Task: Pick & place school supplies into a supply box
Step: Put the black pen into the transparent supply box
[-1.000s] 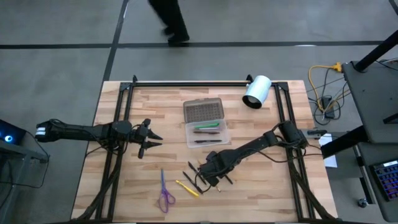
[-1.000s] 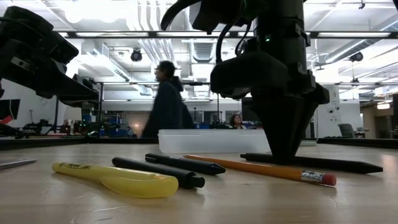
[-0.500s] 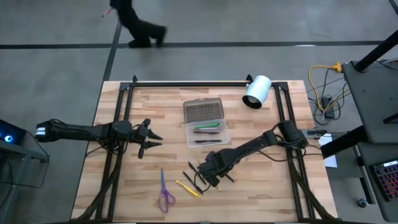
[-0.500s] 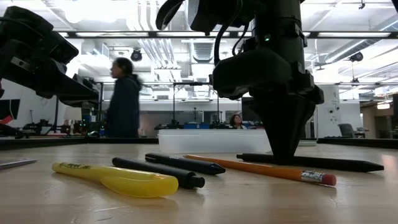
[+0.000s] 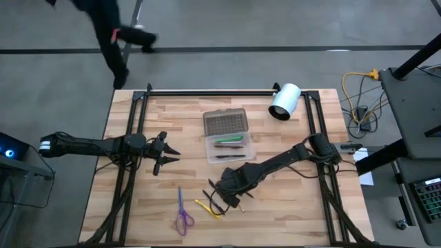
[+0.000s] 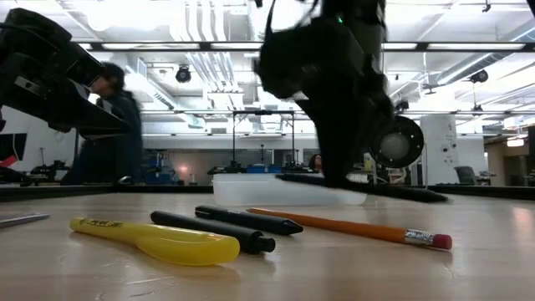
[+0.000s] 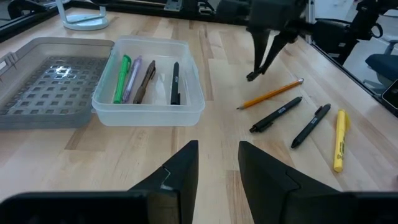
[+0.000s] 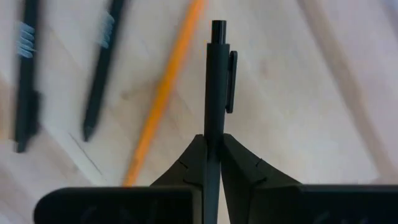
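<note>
One black pen sat clamped between the jaws of your right gripper, lifted clear of the counter in the low view and hanging above the loose supplies near the front edge. Below and beside it lay an orange pencil, two more black pens, and a yellow highlighter, with the purple-handled scissors a little further left. Behind them, you had the supply box mid-counter with its grey lid open flat on the far side; a green pen and other pens already lay inside. Your left gripper waited over the left side of the counter, its jaws apart and holding nothing.
</note>
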### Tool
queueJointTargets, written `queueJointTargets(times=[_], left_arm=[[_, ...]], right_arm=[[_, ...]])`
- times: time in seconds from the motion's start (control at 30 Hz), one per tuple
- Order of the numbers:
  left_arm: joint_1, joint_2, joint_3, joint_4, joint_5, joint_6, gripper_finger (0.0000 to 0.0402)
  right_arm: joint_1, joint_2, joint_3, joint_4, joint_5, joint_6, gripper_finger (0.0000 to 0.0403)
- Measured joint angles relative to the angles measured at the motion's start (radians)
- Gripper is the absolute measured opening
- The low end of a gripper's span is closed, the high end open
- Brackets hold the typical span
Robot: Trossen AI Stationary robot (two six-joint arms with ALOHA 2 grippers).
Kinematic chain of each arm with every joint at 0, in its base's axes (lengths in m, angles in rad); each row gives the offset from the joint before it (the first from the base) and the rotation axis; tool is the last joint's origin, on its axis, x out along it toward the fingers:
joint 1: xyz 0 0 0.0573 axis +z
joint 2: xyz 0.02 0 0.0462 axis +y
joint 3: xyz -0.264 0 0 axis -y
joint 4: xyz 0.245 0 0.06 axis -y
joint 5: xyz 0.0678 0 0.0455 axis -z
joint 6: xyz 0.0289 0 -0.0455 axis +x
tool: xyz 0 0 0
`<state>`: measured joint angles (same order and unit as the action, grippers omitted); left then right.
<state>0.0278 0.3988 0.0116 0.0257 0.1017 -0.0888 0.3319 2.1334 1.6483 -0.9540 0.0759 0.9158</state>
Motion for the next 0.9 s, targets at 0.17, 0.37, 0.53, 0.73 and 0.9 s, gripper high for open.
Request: queueJointTargets(times=[0.17, 0.37, 0.53, 0.73, 0.9], left_arm=[[0.000, 0.000, 0.000, 0.000, 0.000, 0.000, 0.0099], [0.000, 0.000, 0.000, 0.000, 0.000, 0.000, 0.0099], [0.000, 0.000, 0.000, 0.000, 0.000, 0.000, 0.0099], [0.000, 0.000, 0.000, 0.000, 0.000, 0.000, 0.0099], [0.000, 0.000, 0.000, 0.000, 0.000, 0.000, 0.0099]], right_arm=[[-0.001, 0.000, 0.072, -0.001, 0.074, -0.119, 0.0016], [-0.001, -0.003, 0.133, -0.006, 0.165, -0.294, 0.0016], [-0.003, -0.004, 0.143, -0.007, 0.227, -0.475, 0.0016], [-0.026, -0.004, 0.143, -0.007, 0.285, -0.556, 0.0016], [-0.050, -0.004, 0.143, -0.007, 0.346, -0.614, 0.0016]])
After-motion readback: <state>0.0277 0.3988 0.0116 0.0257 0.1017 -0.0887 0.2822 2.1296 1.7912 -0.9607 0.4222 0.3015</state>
